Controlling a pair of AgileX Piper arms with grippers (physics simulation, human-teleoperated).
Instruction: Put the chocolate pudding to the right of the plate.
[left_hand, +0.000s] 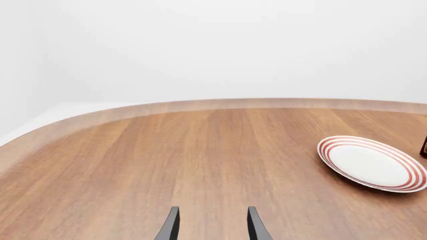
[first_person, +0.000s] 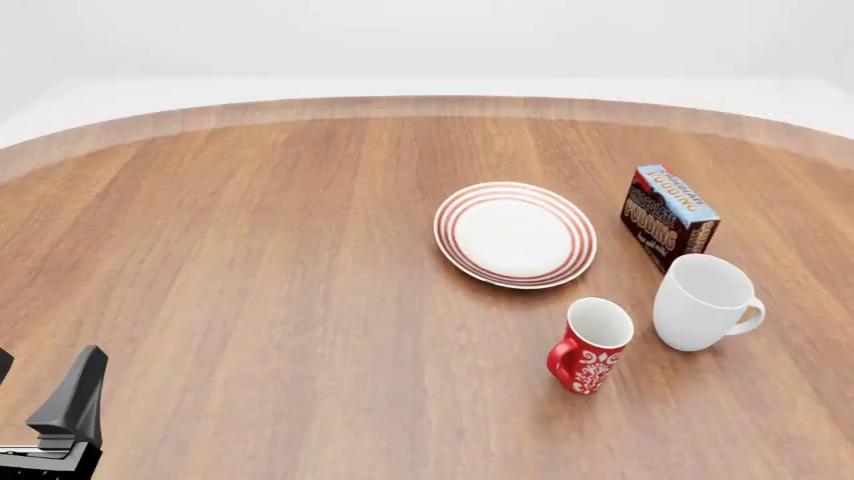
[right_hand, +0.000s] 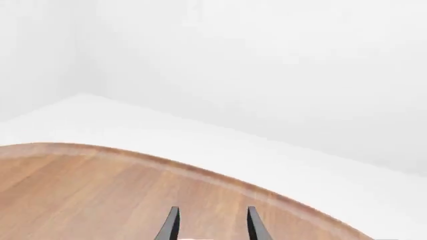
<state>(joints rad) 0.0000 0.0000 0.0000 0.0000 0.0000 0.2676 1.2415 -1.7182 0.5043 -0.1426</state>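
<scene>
at the near left corner of the front view, closest to the camera, the left gripper is seen low over the wooden table; in its wrist view the two dark fingers are parted with nothing between them. the right gripper is not seen in the front view; in its own wrist view its fingers are likewise spread and empty, pointed past the table's far edge.

moving rightward across the table, the plate is found a little right of centre, white with red rings, and nothing is lying on it. just in front of it and to its right a red mug is standing upright, open and apparently empty. further right a larger white mug is standing; its inside is not shown clearly. just behind the white mug, the chocolate pudding is standing on the table, close to the plate's right side but not touching it.

the carton is judged to be already right of the plate, untouched by either gripper; whether anything is left to do cannot be told.
</scene>
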